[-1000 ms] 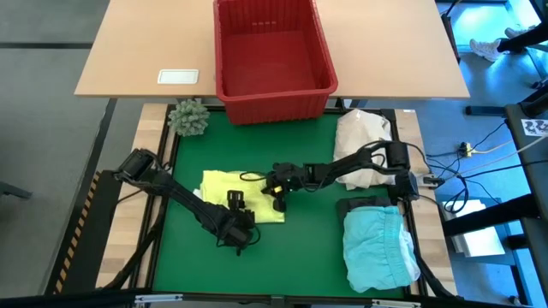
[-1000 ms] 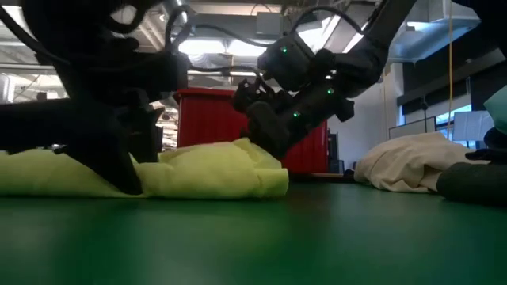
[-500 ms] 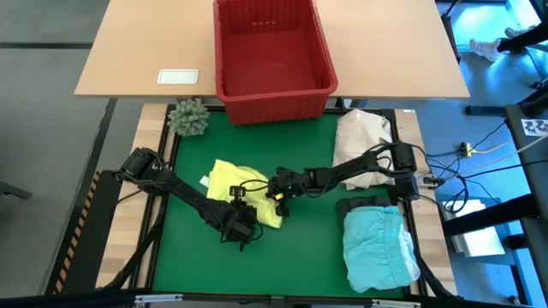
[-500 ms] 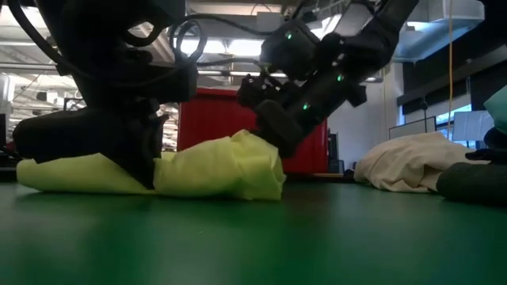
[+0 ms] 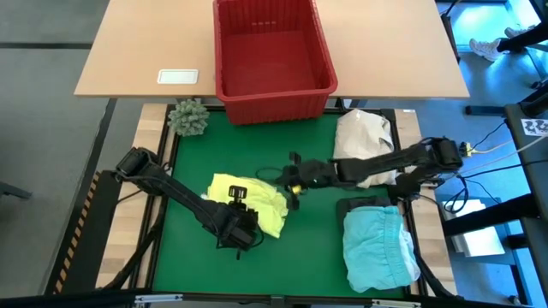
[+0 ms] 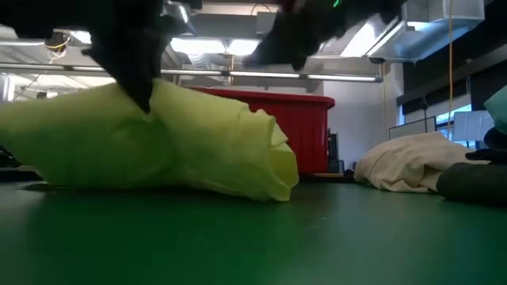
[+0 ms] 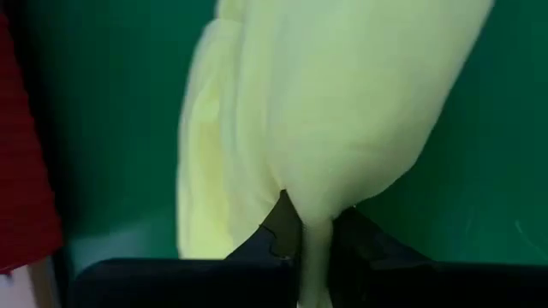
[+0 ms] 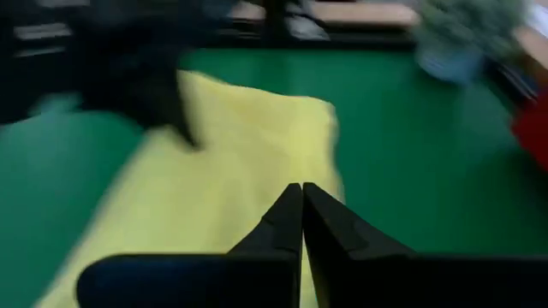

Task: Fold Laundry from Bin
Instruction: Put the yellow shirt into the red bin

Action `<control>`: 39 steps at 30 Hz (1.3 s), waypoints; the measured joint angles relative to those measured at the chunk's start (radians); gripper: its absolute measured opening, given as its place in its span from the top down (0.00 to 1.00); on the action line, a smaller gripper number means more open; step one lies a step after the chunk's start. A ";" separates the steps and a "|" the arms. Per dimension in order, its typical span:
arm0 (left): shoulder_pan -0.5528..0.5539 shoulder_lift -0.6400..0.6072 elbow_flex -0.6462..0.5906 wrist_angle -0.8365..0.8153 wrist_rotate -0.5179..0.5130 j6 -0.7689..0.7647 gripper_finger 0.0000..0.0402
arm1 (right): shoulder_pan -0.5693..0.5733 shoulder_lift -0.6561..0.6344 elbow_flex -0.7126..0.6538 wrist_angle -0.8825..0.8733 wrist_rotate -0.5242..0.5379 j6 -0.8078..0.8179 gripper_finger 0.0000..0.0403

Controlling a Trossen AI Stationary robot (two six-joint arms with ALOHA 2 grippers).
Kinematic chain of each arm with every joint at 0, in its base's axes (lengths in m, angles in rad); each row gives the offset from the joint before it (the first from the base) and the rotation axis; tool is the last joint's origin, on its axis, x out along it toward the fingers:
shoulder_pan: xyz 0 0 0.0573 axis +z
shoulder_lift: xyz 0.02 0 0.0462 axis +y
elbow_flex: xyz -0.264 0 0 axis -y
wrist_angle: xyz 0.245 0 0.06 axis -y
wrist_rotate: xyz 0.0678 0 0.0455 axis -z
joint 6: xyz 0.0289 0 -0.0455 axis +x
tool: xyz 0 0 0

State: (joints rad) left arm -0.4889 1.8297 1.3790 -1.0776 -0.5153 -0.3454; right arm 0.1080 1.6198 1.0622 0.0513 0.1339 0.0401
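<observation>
Green mat below the red bin (image 5: pixel 274 51): both arms work the yellow garment (image 5: pixel 248 204).
Left gripper (image 7: pixel 312 244) is clamped on a fold of it, seemingly to lift an edge; right gripper (image 5: pixel 294 178) is closed at its far side, rising clear of it, with no visible grip.

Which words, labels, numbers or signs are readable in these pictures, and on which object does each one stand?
None can be read.
White card on the wooden table: any print too small to read.
Black-and-white marker at the right edge: a pattern, no letters.
Red bin and yellow garment: no text shows.
</observation>
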 joint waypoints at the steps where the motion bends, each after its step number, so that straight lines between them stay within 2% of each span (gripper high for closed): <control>1: 0.001 0.000 0.014 -0.015 -0.001 0.003 0.94 | 0.019 -0.010 0.000 0.001 -0.020 -0.016 0.97; 4: 0.005 0.000 0.030 -0.014 0.016 0.016 0.94 | 0.089 -0.016 0.000 0.041 -0.044 -0.091 0.93; 8: 0.017 0.000 0.031 -0.021 0.050 0.020 0.94 | 0.180 0.003 0.000 0.027 -0.024 -0.123 0.80; 11: 0.023 0.000 0.031 -0.029 0.062 0.027 0.94 | 0.238 0.046 -0.001 0.047 -0.009 -0.089 0.66; 17: 0.048 0.000 0.031 -0.034 0.076 0.028 0.94 | 0.326 0.185 -0.001 0.265 0.036 -0.017 0.33; 21: 0.056 0.000 0.031 -0.034 0.090 0.042 0.94 | 0.347 0.250 0.000 0.359 0.149 -0.009 0.12; 23: 0.060 0.000 0.031 -0.034 0.104 0.042 0.94 | 0.343 0.267 0.003 0.353 0.231 0.005 0.04; 26: 0.065 0.000 0.031 -0.036 0.115 0.042 0.94 | 0.321 0.297 0.024 0.344 0.305 0.035 0.03; 30: 0.080 0.000 0.031 -0.037 0.128 0.035 0.94 | 0.308 0.356 0.080 0.334 0.311 0.035 0.06; 32: 0.091 0.000 0.032 -0.038 0.134 0.026 0.94 | 0.310 0.393 0.133 0.276 0.327 0.028 0.06; 39: 0.106 0.000 0.032 -0.035 0.142 0.015 0.94 | 0.304 0.501 0.311 -0.031 0.575 0.008 0.01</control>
State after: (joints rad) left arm -0.3828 1.8294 1.4109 -1.1126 -0.3730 -0.3307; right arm 0.4115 2.1209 1.3728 0.0203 0.7088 0.0477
